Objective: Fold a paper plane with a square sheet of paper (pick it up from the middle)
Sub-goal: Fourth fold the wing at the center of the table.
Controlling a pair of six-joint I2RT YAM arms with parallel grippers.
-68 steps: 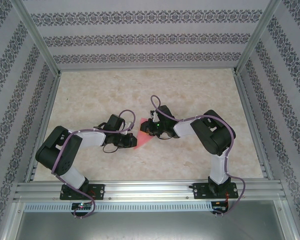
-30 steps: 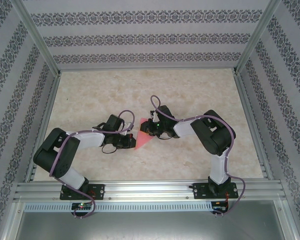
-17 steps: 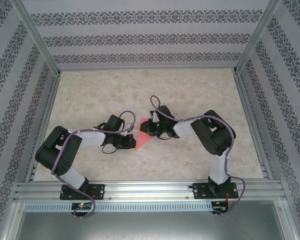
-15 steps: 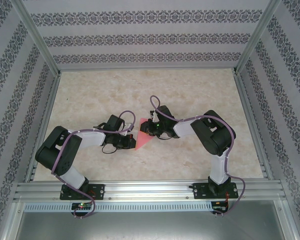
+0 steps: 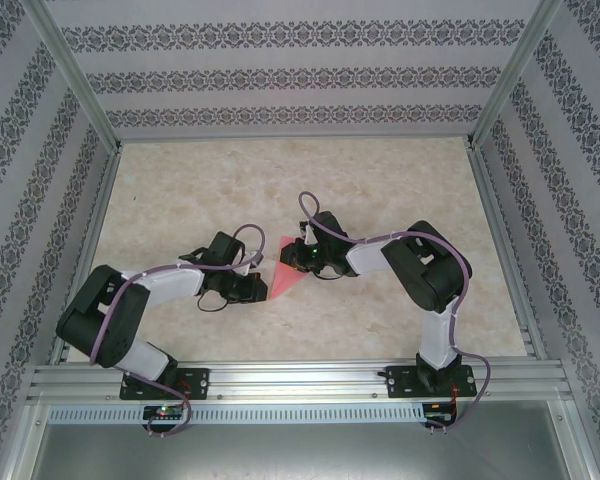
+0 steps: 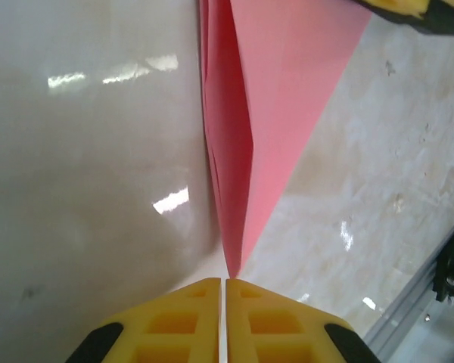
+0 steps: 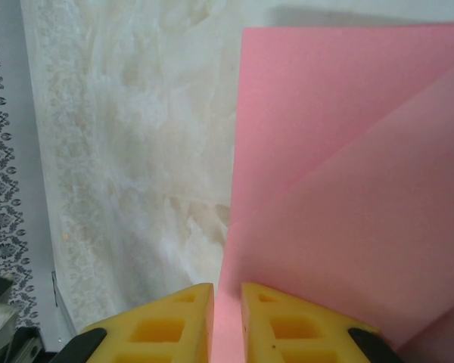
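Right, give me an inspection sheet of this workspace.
Surface: pale, glossy marbled table.
Job's things: pink paper, folded to a point, between both grippers.
Clutter: nothing seen.
Grippers: left gripper jaws together at the paper's tip, grip unclear; right gripper part open around its edge.
Cables: purple cables along both arms.
Surroundings: patterned walls, aluminium rail at the near edge.

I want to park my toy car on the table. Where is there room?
The far half of the table, from the paper to the back wall, is bare. The near strip between left arm and right arm is bare too. The middle is crowded: left gripper and right gripper meet at the paper.
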